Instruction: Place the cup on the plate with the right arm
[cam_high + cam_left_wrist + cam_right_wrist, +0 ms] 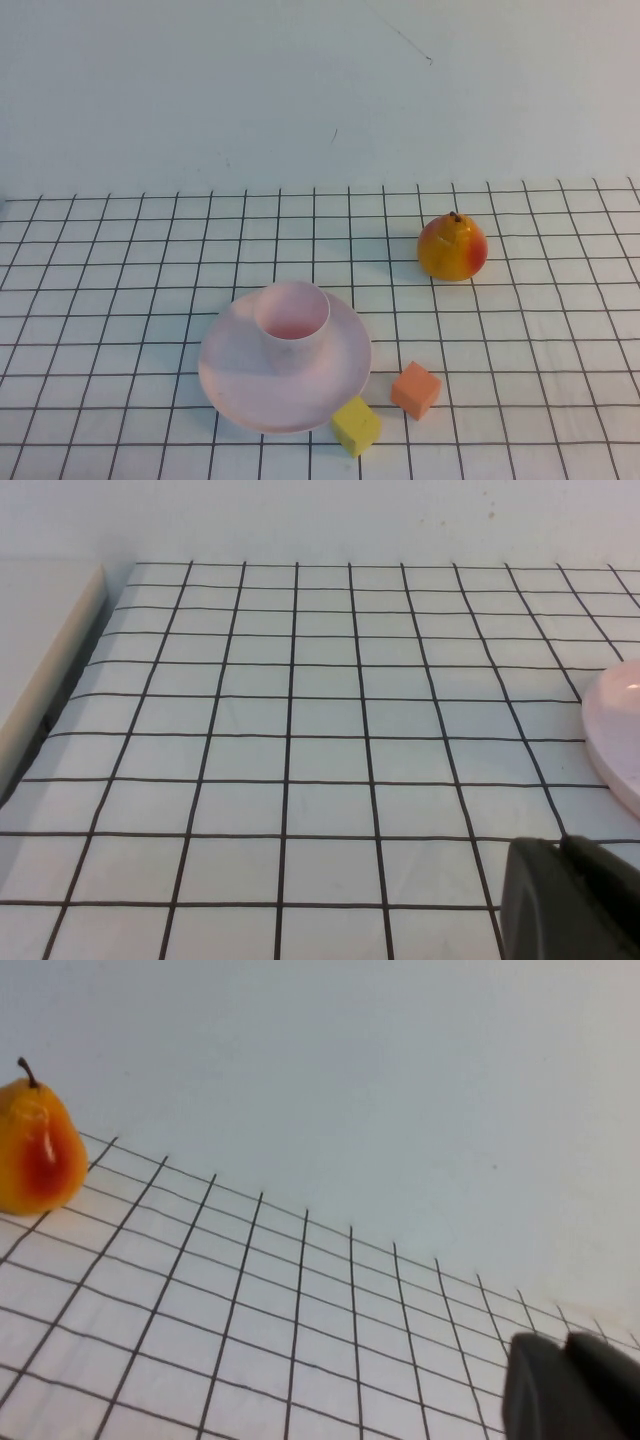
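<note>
Left end effector (570,900) shows only as a dark tip high over the gridded table (300,730); whether it is open I cannot tell. Just beyond it lies the plate (285,375), with the cup (292,318) upright on it. Right end effector (575,1390), closed and holding nothing, hangs over bare table, the pear (35,1150) well off to its side.

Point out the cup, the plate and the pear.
cup (292,318), high view, on its inner wall below the rim.
plate (232,372), high view, on its bare left part.
pear (452,249), high view, on its body's middle.
</note>
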Available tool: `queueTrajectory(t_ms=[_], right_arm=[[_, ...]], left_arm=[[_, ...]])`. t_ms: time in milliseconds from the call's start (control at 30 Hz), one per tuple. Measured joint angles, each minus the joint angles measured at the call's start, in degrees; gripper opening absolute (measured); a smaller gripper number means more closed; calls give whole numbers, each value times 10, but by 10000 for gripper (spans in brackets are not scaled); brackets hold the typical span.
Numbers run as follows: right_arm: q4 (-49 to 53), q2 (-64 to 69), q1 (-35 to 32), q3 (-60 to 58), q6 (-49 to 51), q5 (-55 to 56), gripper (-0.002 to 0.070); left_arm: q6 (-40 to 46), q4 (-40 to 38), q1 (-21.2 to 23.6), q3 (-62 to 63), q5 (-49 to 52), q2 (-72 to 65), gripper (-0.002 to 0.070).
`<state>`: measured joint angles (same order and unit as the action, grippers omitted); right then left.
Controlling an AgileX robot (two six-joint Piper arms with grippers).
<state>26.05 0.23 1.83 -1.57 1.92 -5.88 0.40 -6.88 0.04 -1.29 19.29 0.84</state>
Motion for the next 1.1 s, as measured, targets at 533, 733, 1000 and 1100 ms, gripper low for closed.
queueTrajectory(t_ms=[533,733,1000,1100], right_arm=[[-186,-9,-29,0,6,-143,20],[-276,-9,-62,0,-122,-147,20],[-286,-9,-76,0,-136,-147,19],[-280,-9,-76,0,-134,-147,19]], left_arm=[[0,0,0,0,0,0,-4],[0,0,0,0,0,0,-4],[0,0,0,0,0,0,-4],[0,0,0,0,0,0,-4]])
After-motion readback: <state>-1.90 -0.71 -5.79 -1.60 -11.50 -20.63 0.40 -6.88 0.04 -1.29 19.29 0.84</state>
